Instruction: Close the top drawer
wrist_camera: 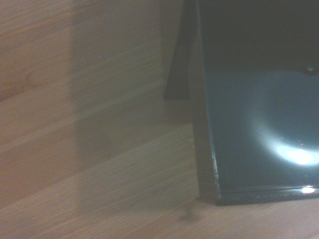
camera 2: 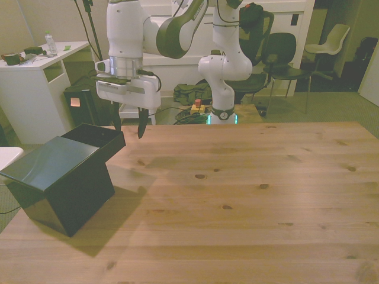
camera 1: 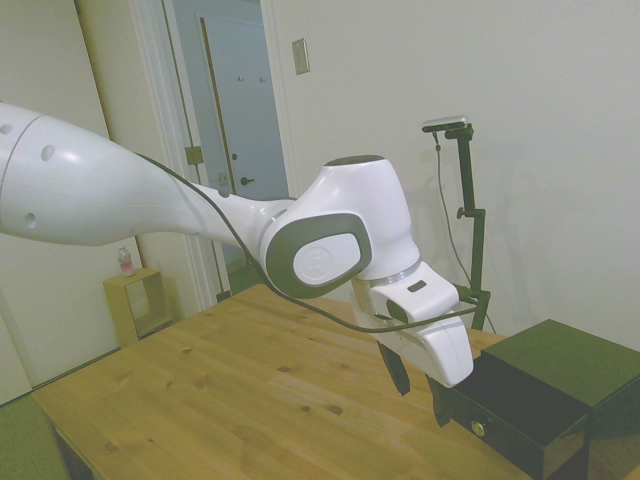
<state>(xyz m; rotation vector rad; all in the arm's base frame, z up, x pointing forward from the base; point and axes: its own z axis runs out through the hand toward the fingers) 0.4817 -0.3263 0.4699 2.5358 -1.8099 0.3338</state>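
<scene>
A small black cabinet (camera 2: 50,163) stands at the front view's left, at the table's edge. Its top drawer (camera 2: 98,138) is pulled out, and the glossy black inside (wrist_camera: 259,124) fills part of the wrist view. A small brass knob (camera 1: 477,428) sits on the drawer front (camera 1: 505,440) in the side view. My gripper (camera 2: 128,125) hangs open just outside that front, fingertips near the level of its top edge, one finger (camera 1: 440,400) close against the drawer's corner. Nothing is held.
Bare wooden table (camera 2: 249,195) stretches across to the front view's right. Off the table stand a white desk (camera 2: 35,77) with a bottle, dark chairs (camera 2: 278,53), and a small wooden shelf (camera 1: 140,300) by a door.
</scene>
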